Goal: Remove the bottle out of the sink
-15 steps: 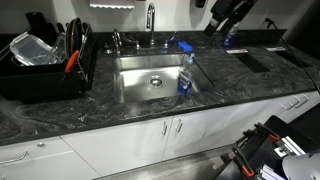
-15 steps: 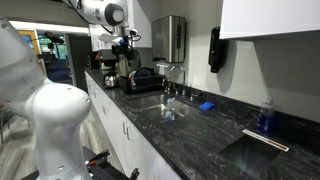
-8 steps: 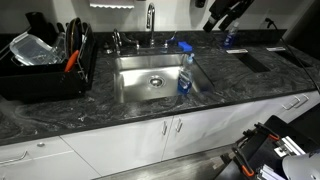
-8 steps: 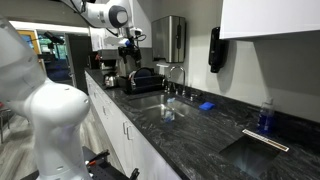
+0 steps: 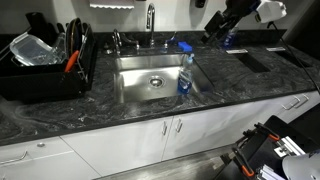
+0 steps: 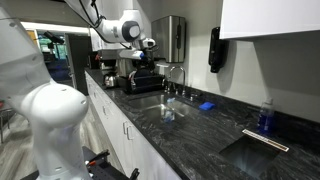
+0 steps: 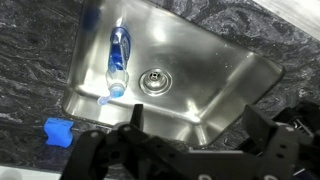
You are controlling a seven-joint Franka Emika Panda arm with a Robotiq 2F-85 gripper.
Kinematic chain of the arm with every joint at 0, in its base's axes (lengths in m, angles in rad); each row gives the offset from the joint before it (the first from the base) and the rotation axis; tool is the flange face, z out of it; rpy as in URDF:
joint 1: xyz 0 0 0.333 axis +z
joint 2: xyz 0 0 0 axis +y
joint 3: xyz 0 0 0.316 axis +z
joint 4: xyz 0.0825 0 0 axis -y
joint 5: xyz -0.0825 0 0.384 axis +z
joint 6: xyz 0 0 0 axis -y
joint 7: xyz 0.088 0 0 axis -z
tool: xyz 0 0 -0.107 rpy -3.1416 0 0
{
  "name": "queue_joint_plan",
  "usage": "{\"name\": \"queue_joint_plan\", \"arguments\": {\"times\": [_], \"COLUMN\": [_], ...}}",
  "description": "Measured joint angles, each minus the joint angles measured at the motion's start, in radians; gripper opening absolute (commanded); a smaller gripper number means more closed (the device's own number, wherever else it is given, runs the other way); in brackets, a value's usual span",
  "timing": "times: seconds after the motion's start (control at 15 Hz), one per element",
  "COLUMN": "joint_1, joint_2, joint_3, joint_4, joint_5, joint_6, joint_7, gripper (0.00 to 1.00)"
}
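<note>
The bottle (image 5: 185, 74) is clear plastic with a blue top and a bluish lower part. It stands in the steel sink (image 5: 135, 85) against the right wall. In the wrist view the bottle (image 7: 118, 52) leans on the sink (image 7: 215, 75) wall, beside the round drain (image 7: 153, 77). My gripper (image 7: 195, 125) is open and empty, its two dark fingers spread over the basin's near corner. In an exterior view the gripper (image 5: 215, 30) hangs high above the counter, to the right of the sink and well apart from the bottle.
A black dish rack (image 5: 45, 65) with dishes stands left of the sink. The faucet (image 5: 150, 20) rises behind the basin. A blue sponge (image 5: 185, 46) lies on the dark marbled counter by the sink rim; it also shows in the wrist view (image 7: 58, 130). A small blue bottle (image 5: 228, 40) stands further right.
The arm has swung toward the sink; a white arm link has come into view above the gripper. The bottle has not moved.
</note>
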Motion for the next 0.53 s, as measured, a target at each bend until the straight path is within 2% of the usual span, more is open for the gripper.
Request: {"name": "queue_joint_plan", "arguments": {"times": [0.27, 0.53], "joint_1": [0.010, 0.012], "joint_2": [0.097, 0.184], "joint_3": [-0.033, -0.047], "joint_4": [-0.018, -0.017], "joint_5": [0.020, 0.021], "joint_6": [0.150, 0.229], "joint_7": [-0.115, -0.197], "gripper": [1.00, 1.00]}}
